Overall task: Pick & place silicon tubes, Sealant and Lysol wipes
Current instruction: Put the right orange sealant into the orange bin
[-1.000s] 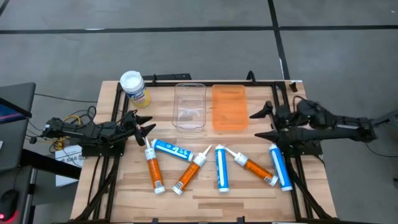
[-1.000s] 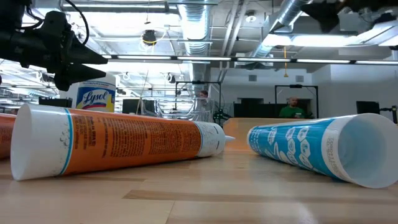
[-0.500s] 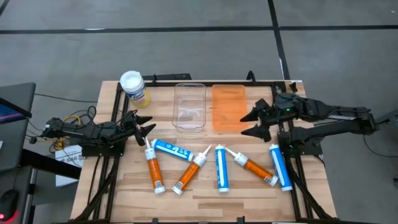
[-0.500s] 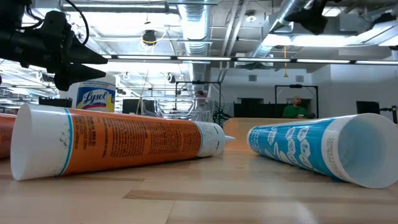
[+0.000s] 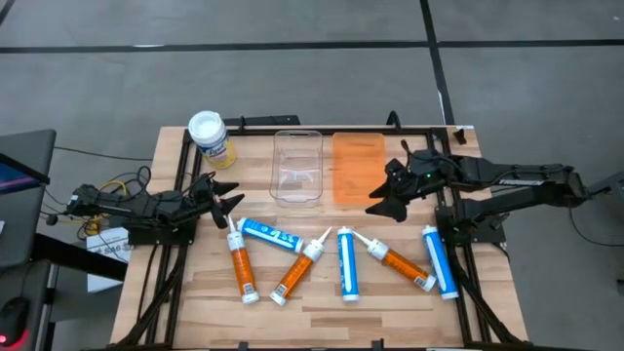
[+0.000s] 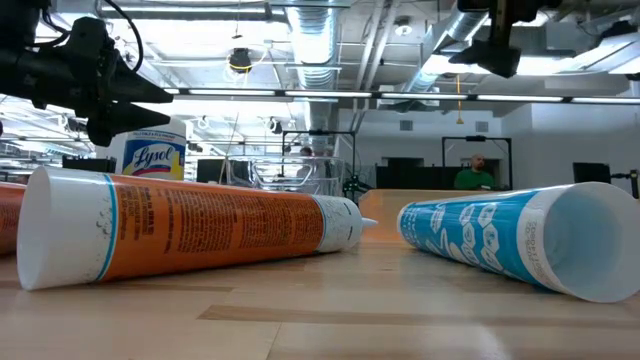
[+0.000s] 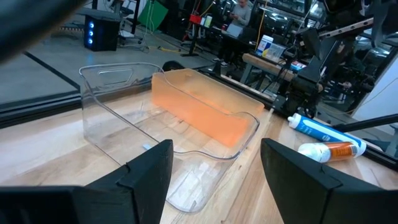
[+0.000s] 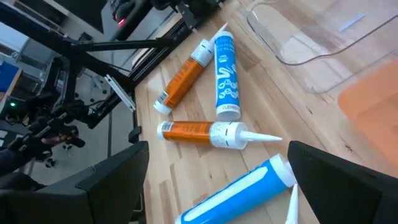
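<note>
Tubes [image 5: 340, 261], six of them, lie scattered across the desk's [image 5: 322, 307] 6 o'clock half; Lysol [image 5: 210, 136] stands at 11 o'clock, outside the clear bin [image 5: 297, 166] and orange bin [image 5: 358, 168]. Right pincer [image 5: 388, 191] hangs wide open and empty at the orange bin's near right corner. Left pincer [image 5: 220, 199] waits open, empty, at 9 o'clock. Risk: descending here, its fingers may clip the bin wall, or nudge tubes lying nozzle-to-nozzle and roll them.

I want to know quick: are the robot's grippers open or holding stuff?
Left gripper: open, holding nothing.
Right gripper: open, holding nothing, beside the orange bin.
</note>
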Action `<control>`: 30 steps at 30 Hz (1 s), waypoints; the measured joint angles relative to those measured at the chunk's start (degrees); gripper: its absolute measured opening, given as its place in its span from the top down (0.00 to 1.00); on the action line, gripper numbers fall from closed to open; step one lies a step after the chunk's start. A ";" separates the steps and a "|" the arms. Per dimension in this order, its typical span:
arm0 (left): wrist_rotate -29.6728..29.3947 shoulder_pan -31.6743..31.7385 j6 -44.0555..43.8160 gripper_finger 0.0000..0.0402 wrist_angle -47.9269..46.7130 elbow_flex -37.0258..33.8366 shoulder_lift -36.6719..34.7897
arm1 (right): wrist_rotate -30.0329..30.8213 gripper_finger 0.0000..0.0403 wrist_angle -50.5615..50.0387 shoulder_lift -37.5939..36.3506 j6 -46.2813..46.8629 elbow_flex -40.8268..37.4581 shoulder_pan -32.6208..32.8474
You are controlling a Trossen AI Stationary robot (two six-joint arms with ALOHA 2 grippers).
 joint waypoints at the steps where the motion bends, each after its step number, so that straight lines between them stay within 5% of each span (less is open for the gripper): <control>1: 0.02 -0.02 0.00 0.41 0.00 0.00 -0.02 | 0.00 0.06 0.00 -0.02 0.00 0.00 0.00; 11: 0.02 -0.02 0.00 0.41 -0.01 0.02 -0.01 | -5.97 0.06 3.13 -2.61 3.23 0.00 2.61; 15: 0.02 -0.01 0.00 0.41 -0.14 0.04 -0.02 | -2.30 0.06 3.36 -3.06 4.08 1.21 6.78; 23: 0.03 -0.02 0.00 0.41 -0.63 0.13 -0.02 | 17.66 0.06 -30.34 4.97 9.31 13.65 17.92; 30: 0.03 0.00 0.00 0.41 -0.79 0.13 -0.02 | 18.56 0.06 -42.59 14.52 14.56 16.35 22.78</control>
